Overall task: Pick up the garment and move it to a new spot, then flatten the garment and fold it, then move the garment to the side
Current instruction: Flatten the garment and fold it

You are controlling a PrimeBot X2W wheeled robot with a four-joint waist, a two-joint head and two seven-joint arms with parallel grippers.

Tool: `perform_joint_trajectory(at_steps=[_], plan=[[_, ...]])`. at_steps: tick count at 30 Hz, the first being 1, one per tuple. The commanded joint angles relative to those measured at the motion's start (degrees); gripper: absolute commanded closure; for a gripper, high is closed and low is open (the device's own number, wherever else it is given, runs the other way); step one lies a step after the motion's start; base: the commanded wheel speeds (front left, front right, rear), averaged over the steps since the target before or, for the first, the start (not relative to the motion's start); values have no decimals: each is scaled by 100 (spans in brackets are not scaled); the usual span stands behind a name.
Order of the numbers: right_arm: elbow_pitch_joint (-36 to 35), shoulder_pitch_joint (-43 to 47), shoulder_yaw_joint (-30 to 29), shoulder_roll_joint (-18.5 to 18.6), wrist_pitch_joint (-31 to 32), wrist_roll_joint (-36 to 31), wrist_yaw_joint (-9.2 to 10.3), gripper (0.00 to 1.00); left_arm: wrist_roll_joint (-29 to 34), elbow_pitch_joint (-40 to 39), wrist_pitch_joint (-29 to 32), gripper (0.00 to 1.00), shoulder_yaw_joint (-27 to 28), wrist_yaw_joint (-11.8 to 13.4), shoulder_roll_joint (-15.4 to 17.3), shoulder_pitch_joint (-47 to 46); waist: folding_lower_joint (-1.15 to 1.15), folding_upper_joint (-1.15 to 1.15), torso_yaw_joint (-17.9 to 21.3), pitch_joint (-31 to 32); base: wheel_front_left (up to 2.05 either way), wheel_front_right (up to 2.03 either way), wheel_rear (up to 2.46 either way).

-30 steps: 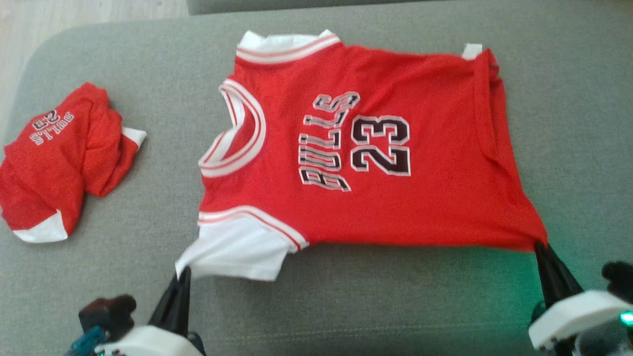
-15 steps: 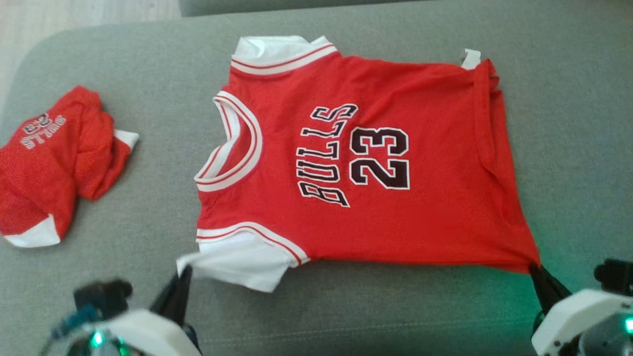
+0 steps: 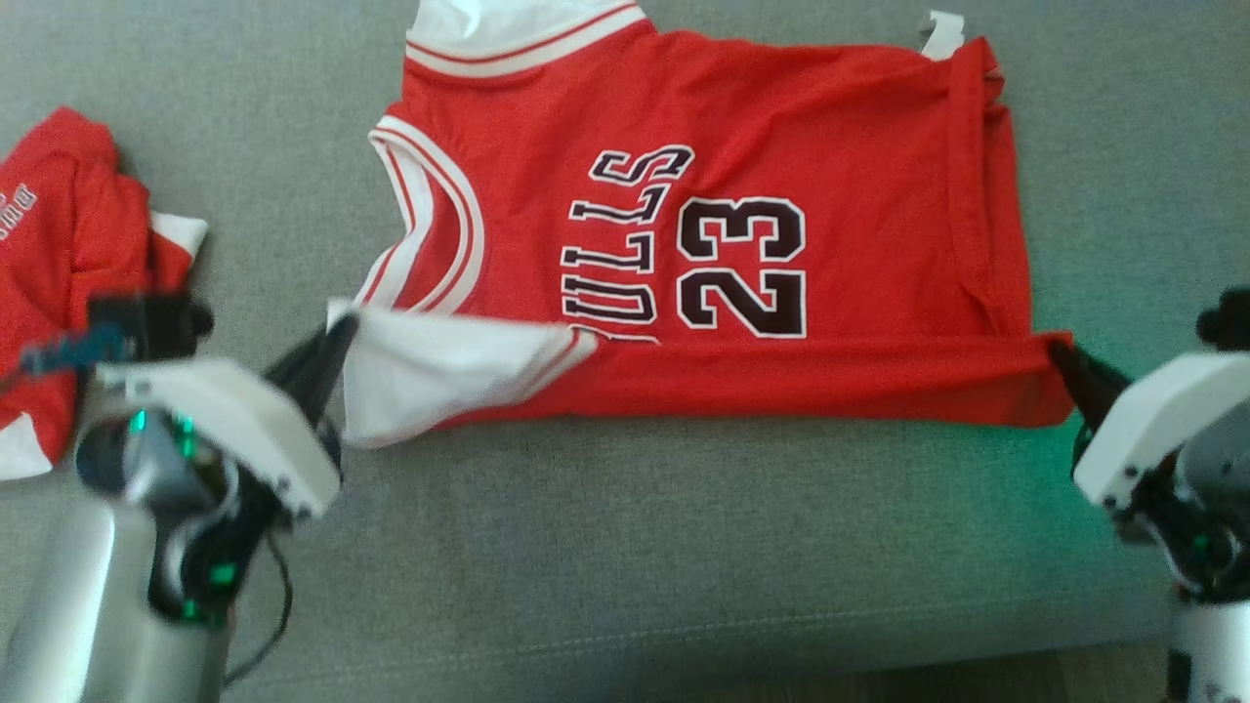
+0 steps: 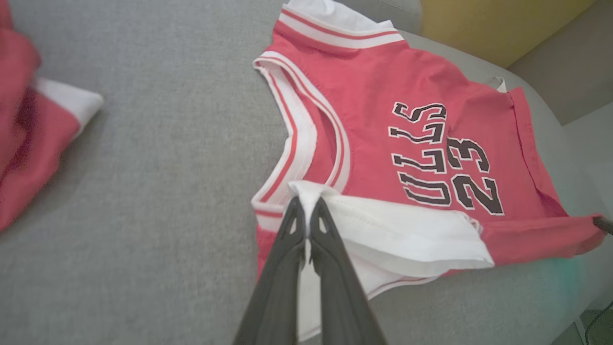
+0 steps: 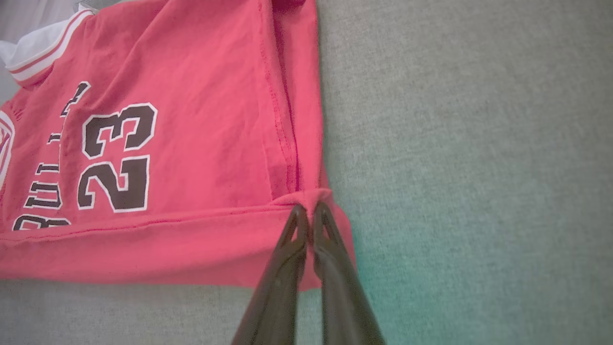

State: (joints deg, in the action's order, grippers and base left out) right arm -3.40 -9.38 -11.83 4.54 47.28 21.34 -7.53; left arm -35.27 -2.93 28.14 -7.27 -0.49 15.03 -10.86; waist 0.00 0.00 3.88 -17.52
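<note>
The grey couch (image 3: 684,547) lies under everything. On it is the jersey (image 3: 781,117), spread between my two jaws and reaching away beyond them. It is red mesh with white, red-striped bands at the neck and armholes and a black, white-edged "BULLS 23" print facing up. Its cloth is mostly flat, with a seam ridge running just inside the hem.

Half a second ago its near edge lay flat towards me and the whole word showed. Now that edge is raised and turned over onto the body, making a long red fold from one set of jaws to the other, and the "B" is covered. My head has also moved, so the whole view has shifted.

The long axis runs from my left jaws to my right jaws, with the neck at the left end and the hem at the right. The tops of the letters point towards the left jaws.

Out beyond my left jaws, apart from the jersey, sits a second garment (image 3: 68,225), red with white trim and bunched up.

My left jaws are pinched tight on the tip of the white sleeve (image 3: 430,366), which is pulled up and laid over the lower neckline (image 3: 430,234). My right jaws are clamped on the near hem corner (image 3: 1035,376), where the cloth puckers around the tips. A small white tag (image 3: 939,34) sticks out at the far hem corner, straight ahead of the right jaws.
</note>
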Motion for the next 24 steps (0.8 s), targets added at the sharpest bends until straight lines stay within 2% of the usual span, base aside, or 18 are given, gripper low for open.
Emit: perform_joint_trajectory(at_steps=[1, 8, 9, 10, 11, 12, 16, 20, 24], plan=[[-183, -195, 82, 143, 11, 41, 4, 100, 19, -129, 25, 100, 179, -37, 177, -340, 0, 0, -19, -76, 0, 0, 0], [141, -708, 332, 255, -352, 125, 4, 100, 31, 678, 30, 100, 18, -221, 151, -1200, 0, 0, -4, -247, 0, 0, 0], [176, -751, 391, 271, -482, 150, 4, 80, 25, 763, -19, 100, -14, -274, 135, -1274, 0, 0, -1, -267, 0, 0, 0], [192, -785, 445, 293, -669, 164, 4, 11, 12, 841, -137, 71, -2, -298, 93, -1338, 0, 0, -1, -282, 0, 0, 0], [237, -787, 489, 304, -823, 180, 4, 0, -32, 943, -209, 0, 3, -311, 30, -1364, 0, 0, -4, -292, 0, 0, 0], [209, -790, 621, 404, -1370, 112, 4, 0, -39, 1066, -438, 0, 16, -337, -52, -1387, 0, 0, -14, -320, 0, 0, 0], [213, -610, 863, 438, -2721, -30, 4, 0, 181, 1142, -1369, 0, 133, -276, -231, -1297, 0, 0, -29, -315, 0, 0, 0], [220, -382, 1043, 423, -4013, -405, 4, 0, 751, 974, -2552, 0, 157, -46, -342, -1061, 0, 0, -32, -237, 0, 0, 0], [180, -192, 1135, 374, -4640, -664, 4, 0, 1158, 798, -3295, 0, 123, 175, -424, -806, 0, 0, -46, -125, 0, 0, 0]])
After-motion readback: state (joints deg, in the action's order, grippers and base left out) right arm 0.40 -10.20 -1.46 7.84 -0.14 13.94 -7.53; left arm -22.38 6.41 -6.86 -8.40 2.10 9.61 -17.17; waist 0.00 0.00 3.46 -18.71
